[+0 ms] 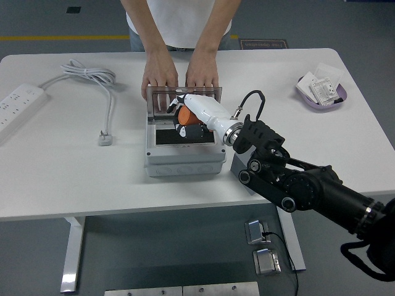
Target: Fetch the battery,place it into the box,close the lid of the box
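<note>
A grey box (183, 161) stands on the white table (74, 179), its clear lid (162, 100) upright at the back. My right hand (185, 117), white with black parts, is over the open box near the lid, and its palm hides what lies under it. An orange battery shows at the hand's fingers. A person's two hands (159, 77) rest on the lid's top edge from the far side.
A white power strip (18, 102) lies at the far left with a coiled white cable and plug (105, 137). A purple dish (321, 95) with white packets sits at the right. My right arm (308, 185) crosses the table's near right edge.
</note>
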